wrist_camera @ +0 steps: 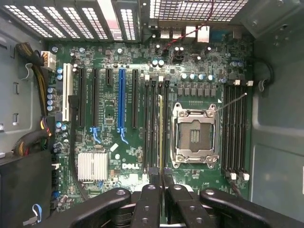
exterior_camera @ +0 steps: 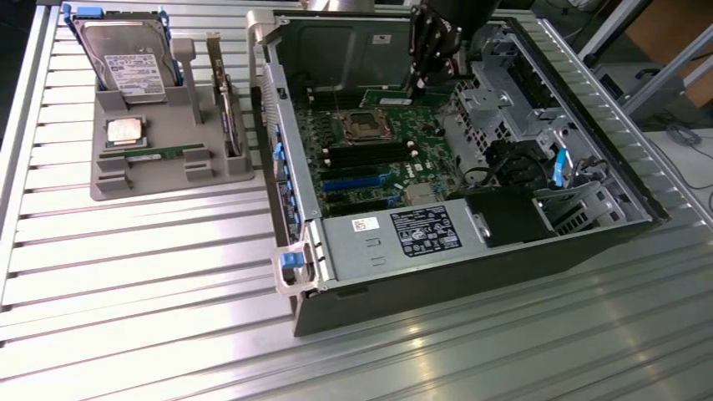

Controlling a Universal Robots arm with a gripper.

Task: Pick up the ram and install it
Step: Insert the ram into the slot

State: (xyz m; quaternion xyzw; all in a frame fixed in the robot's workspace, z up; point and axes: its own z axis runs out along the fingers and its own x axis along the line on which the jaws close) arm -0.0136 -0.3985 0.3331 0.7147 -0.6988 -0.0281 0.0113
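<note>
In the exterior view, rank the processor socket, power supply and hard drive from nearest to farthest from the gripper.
From the gripper:
1. Processor socket, on the motherboard.
2. Power supply, along the case edge.
3. Hard drive, outside the case, on the stand.

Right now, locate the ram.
In the exterior view the ram hangs in the gripper inside the computer case, over the memory slots beside the processor socket.
</note>
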